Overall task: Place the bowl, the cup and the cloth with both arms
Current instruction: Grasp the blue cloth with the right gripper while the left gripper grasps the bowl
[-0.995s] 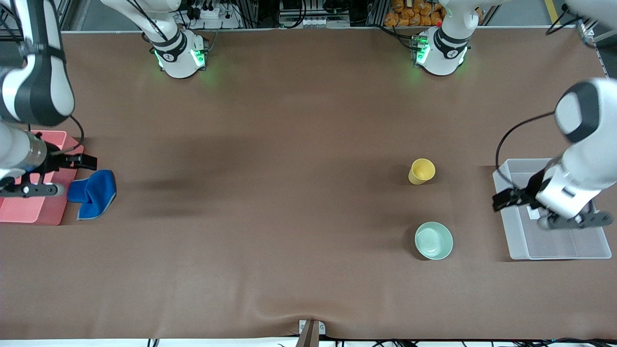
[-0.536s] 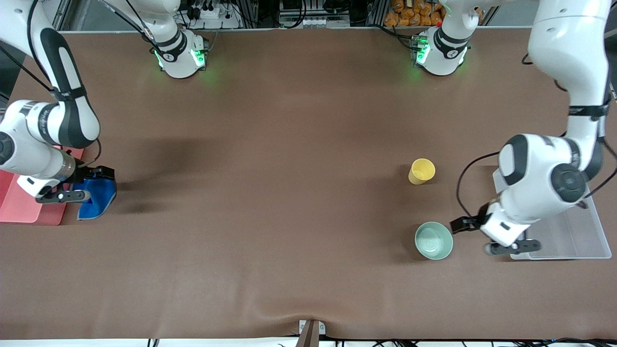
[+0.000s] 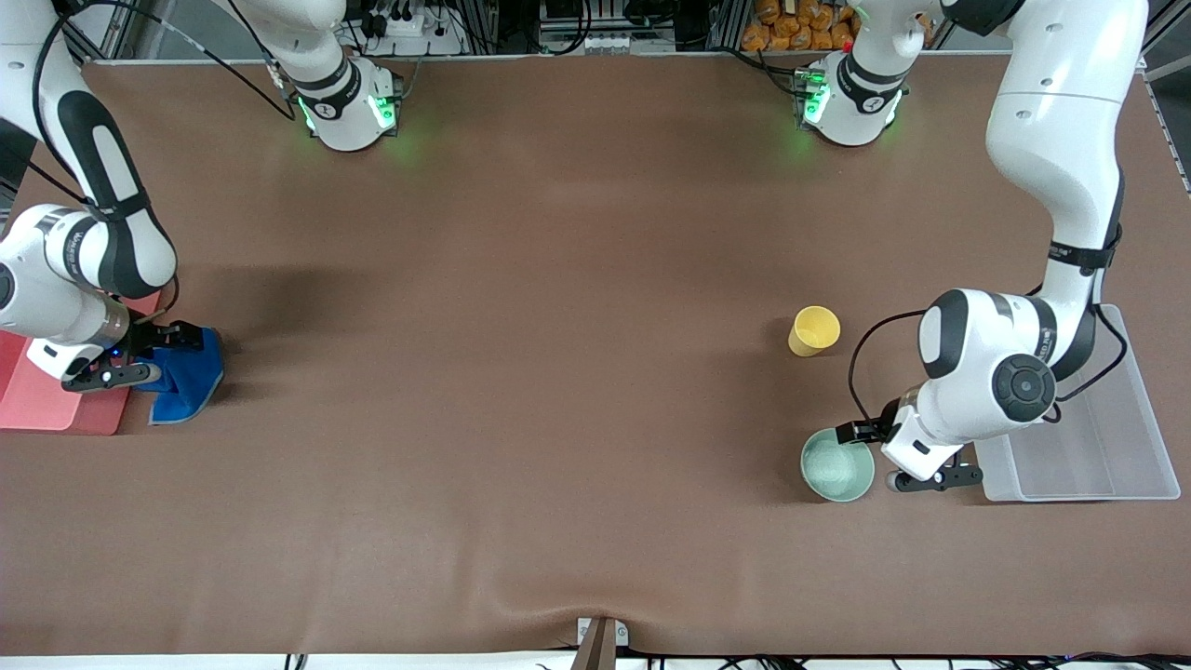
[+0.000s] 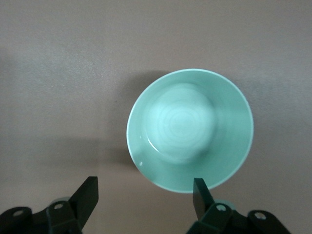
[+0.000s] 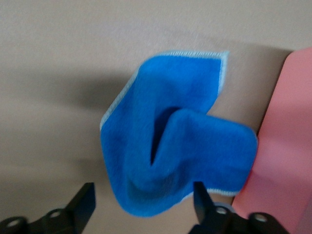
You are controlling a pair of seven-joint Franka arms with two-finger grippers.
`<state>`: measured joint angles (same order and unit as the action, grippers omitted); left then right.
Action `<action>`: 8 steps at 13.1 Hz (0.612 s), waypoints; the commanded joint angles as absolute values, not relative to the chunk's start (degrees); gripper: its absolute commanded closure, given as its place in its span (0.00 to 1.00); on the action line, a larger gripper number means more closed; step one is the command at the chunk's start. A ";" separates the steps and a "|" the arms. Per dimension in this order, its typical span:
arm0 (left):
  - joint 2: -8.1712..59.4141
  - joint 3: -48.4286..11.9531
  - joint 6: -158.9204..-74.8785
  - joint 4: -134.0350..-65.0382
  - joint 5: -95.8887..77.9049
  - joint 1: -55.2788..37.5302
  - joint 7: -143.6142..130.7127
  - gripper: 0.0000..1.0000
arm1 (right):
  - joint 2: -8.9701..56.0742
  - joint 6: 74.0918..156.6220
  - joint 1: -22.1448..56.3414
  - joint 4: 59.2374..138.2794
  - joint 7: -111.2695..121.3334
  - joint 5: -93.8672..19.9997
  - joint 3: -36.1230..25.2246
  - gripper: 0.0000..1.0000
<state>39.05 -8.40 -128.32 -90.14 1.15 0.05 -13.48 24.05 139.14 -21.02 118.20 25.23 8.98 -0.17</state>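
The pale mint-green bowl point(image 3: 836, 468) point(image 4: 190, 129) stands upright toward the left arm's end of the table. My left gripper point(image 3: 854, 433) point(image 4: 145, 187) hangs open just over the bowl's rim on the clear bin's side, holding nothing. The yellow cup point(image 3: 814, 330) stands apart, farther from the front camera than the bowl. The folded blue cloth point(image 3: 191, 377) point(image 5: 175, 151) lies toward the right arm's end, next to the pink tray point(image 3: 46, 405) point(image 5: 290, 146). My right gripper point(image 3: 177, 337) point(image 5: 144, 195) is open low over the cloth's edge, its fingers straddling one fold.
A clear plastic bin point(image 3: 1107, 456) sits beside the bowl at the left arm's end of the table. The left arm's elbow hangs over the bin. The brown table cover point(image 3: 521, 372) has a ripple at its front edge.
The left arm swung from over the clear bin to the bowl. The right arm moved off the pink tray onto the cloth's edge. Bowl, cup and cloth stayed put.
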 commanded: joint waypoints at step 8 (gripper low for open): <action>43.06 -8.44 -132.53 -89.03 10.02 0.44 -15.73 0.61 | 22.68 116.02 -20.65 104.04 27.68 2.20 1.85 1.00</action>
<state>42.00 -8.29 -131.18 -90.05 8.78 0.26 -14.57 24.60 129.64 -20.77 112.38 25.92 4.11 1.67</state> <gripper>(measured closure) 0.604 0.938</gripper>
